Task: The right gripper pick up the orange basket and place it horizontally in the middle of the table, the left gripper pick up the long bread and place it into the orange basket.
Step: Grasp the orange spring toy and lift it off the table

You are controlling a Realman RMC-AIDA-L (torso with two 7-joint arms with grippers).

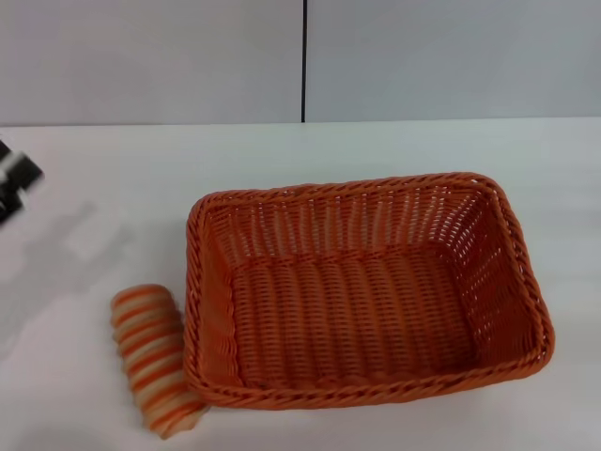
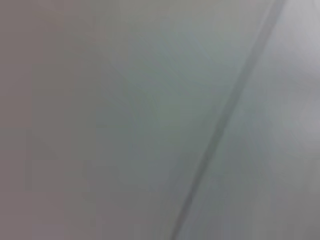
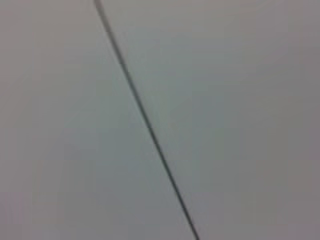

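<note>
the left hand (image 1: 17,180) shows only as a blurred tip at the desk's (image 1: 94,169) left edge; whether its fingers are apart cannot be told. the bread (image 1: 155,359) lies on the desk just beside the basket's (image 1: 366,296) left wall, long axis running near to far. the basket sits mid-desk, long axis left to right, nothing in it. the right hand is out of sight.

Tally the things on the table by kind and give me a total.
Baskets: 1, the orange basket, nothing inside it.
Breads: 1, the long striped bread lying on the table against the basket's left end.
Total: 2.
The left claw is at the table's left edge, carrying nothing.
</note>
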